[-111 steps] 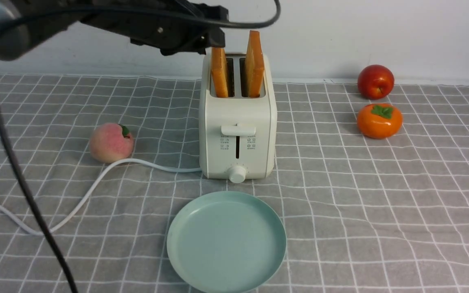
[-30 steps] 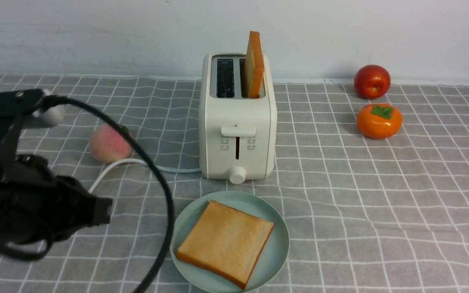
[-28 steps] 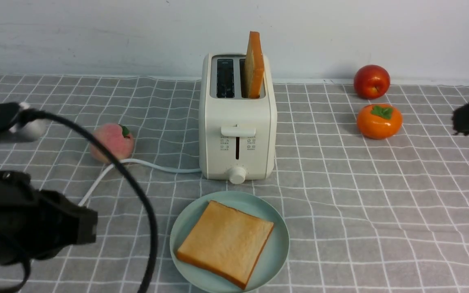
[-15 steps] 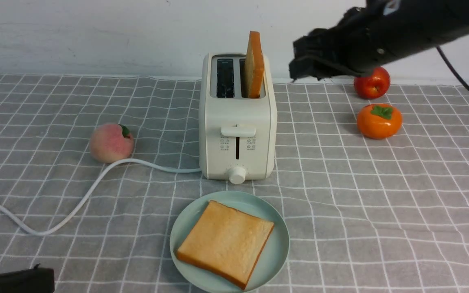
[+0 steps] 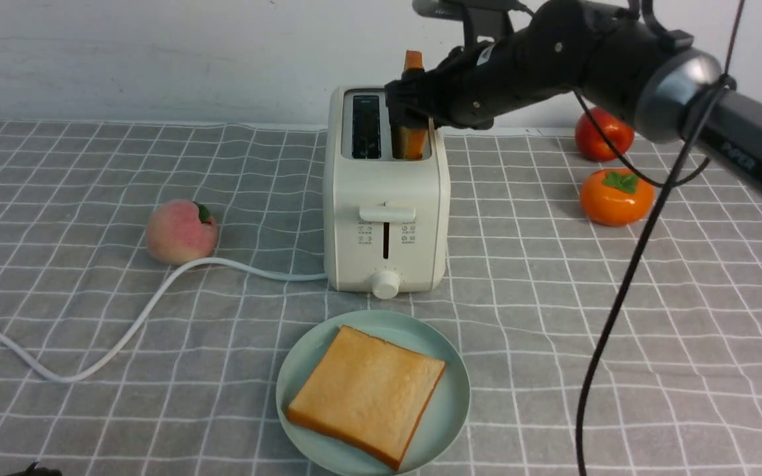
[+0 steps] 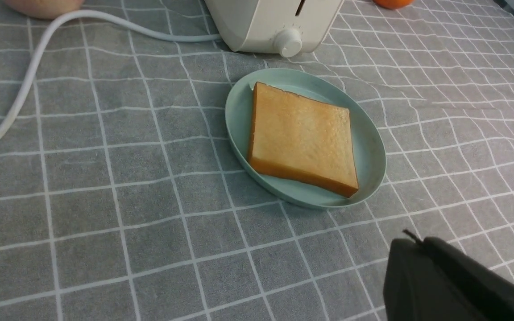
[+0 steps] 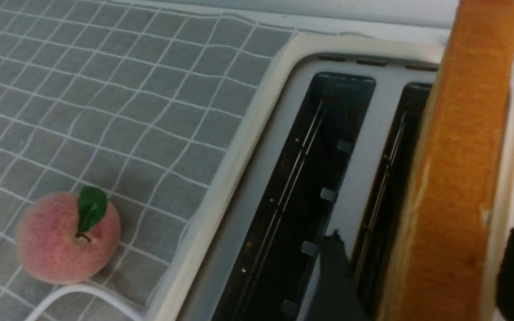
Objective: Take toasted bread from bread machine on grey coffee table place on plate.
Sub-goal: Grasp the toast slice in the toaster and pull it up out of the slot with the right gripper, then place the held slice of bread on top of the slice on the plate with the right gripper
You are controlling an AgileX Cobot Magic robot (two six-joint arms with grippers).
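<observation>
Upright toast slice stands on edge in the right-hand slot of the bread machine. Its upper part is proud of the slot and the left slot is empty.

- **Orientation:** The broad faces look to the robot's left and right, with the thin crust edge toward the front camera. The long axis of slot and slice runs front to back, away from the robot. The slice points straight up with no lean that I can make out.
- **Right gripper****:** It comes in from the right, over the top of the bread machine. The fingers are apart, one on each face of the slice, so the slice lies directly between them across its thickness. A gap shows on the inner-slot side. Contact on the other side cannot be told.
- **Judgement:** The next step is to close across the faces, then lift straight up along the slot. A sideways pull would likely drag crust on the slot wall.
- **Second slice:** The flat toast slice lies on the mint-green plate, just in front of the bread machine on the grey coffee table.
- **Left gripper****:** It is high above the table, off to the front left of the plate and well apart from the bread machine. Only one dark part shows, so I cannot tell whether its fingers are spread or closed. The right arm is clearly the nearer one.
</observation>
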